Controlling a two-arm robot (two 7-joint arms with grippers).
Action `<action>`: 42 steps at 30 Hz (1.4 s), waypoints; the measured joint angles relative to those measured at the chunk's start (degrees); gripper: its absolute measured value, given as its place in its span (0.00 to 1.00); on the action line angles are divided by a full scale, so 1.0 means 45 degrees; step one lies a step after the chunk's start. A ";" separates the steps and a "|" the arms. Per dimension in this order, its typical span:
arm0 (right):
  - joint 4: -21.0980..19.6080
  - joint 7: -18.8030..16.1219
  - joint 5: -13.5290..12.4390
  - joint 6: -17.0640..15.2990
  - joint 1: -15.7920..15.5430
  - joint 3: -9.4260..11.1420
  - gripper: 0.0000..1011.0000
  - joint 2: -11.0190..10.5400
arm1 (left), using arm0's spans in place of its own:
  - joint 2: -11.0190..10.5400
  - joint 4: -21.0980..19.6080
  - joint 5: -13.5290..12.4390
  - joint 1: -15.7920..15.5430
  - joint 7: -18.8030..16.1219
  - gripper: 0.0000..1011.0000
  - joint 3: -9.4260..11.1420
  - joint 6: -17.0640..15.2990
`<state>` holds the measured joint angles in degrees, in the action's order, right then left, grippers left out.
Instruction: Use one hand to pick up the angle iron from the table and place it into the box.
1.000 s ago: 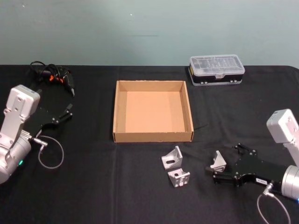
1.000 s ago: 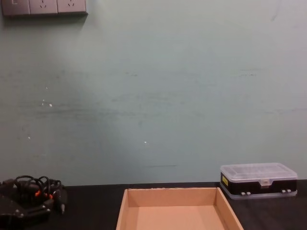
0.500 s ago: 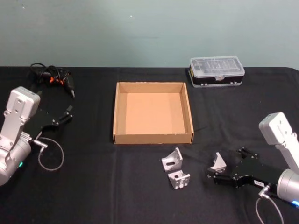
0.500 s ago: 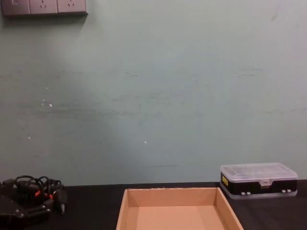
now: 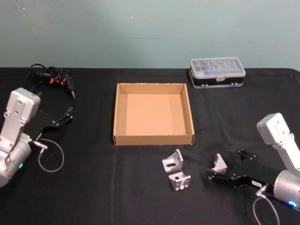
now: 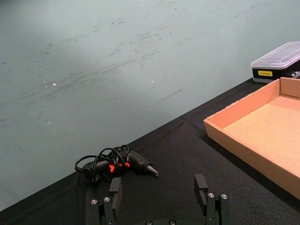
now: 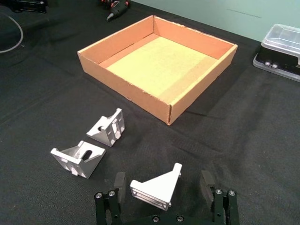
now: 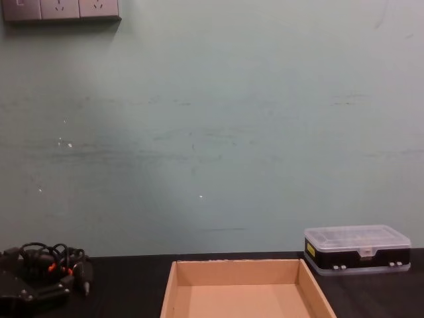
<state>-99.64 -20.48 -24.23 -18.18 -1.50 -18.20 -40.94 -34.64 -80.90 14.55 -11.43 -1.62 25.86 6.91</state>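
As right gripper edges leftward, claw wide open, straddling angle iron, holding nothing; piece unmoved on table; grasp likely next. Left gripper parked at table's left, open.

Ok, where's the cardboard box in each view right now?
Head view: box mid-table, behind the angle irons.
Left wrist view: box between corded tool and clear-lidded case.
Right wrist view: box beyond the three angle irons.
Chest view: box at bottom centre, cut off.
Shared landmark: clear-lidded case past its far right corner.
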 joint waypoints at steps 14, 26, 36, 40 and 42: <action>0.0159 -0.0062 0.0335 -0.0676 0.0166 0.0014 0.99 0.0608 | 0.0000 0.0000 0.0000 0.0001 0.0000 1.00 0.0000 0.0000; 0.0168 0.0137 0.0646 -0.0973 0.0239 0.0043 0.99 0.0971 | 0.0000 0.0000 0.0000 0.0001 0.0000 1.00 0.0001 0.0000; 0.0167 0.0141 0.0626 -0.0972 0.0236 0.0043 0.99 0.0949 | 0.0000 0.0000 0.0000 0.0000 0.0000 1.00 0.0001 0.0000; 0.0167 0.0141 0.0611 -0.0970 0.0232 0.0040 0.90 0.0940 | 0.0000 0.0000 0.0000 0.0001 0.0000 1.00 0.0001 0.0000; 0.0166 0.0141 0.0607 -0.0970 0.0231 0.0038 0.87 0.0938 | 0.0000 0.0000 0.0000 0.0000 0.0000 1.00 0.0001 0.0000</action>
<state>-98.89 -19.85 -21.50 -22.54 -0.46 -18.03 -36.72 -34.64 -80.90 14.55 -11.43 -1.62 25.86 6.91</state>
